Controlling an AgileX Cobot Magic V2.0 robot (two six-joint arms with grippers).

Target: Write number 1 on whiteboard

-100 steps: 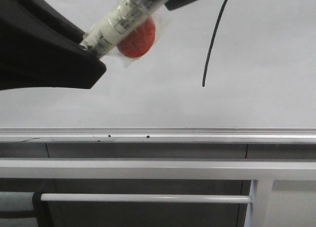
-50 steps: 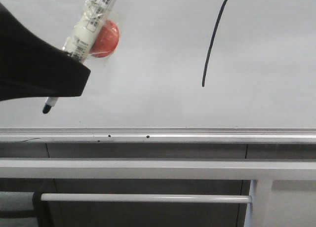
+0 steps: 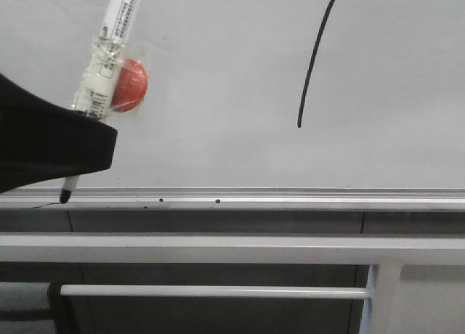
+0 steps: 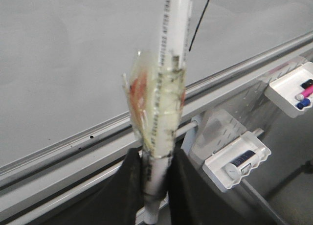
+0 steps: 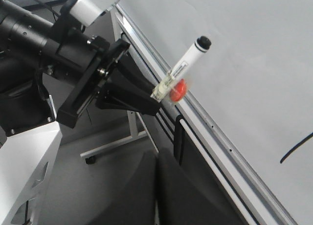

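The whiteboard (image 3: pixel 218 116) fills the upper front view, with its silver rail (image 3: pixel 290 197) along the lower edge. The number 1 (image 3: pixel 314 62) is a thin, slanted black stroke at the upper right; it also shows in the left wrist view (image 4: pixel 199 20) and partly in the right wrist view (image 5: pixel 296 149). My left gripper (image 3: pixel 81 154) is shut on the white marker pen (image 3: pixel 109 51) with the red ball (image 3: pixel 129 86) taped on. The pen stands nearly upright and its black tip (image 3: pixel 65 197) is at the rail, far left of the stroke. My right gripper (image 5: pixel 159 186) is shut and empty, raised out of the front view.
Grey frame bars (image 3: pixel 218 248) and a thin rod (image 3: pixel 218 291) run under the rail. White trays hang below the board, one with a roll-shaped thing (image 4: pixel 238 160) and one with coloured pens (image 4: pixel 293 89). The left arm (image 5: pixel 63 63) shows in the right wrist view.
My left gripper has moved down and to the left with the marker. The pen has swung from slanted to nearly upright, and its tip has dropped to the rail. The stroke is unchanged.
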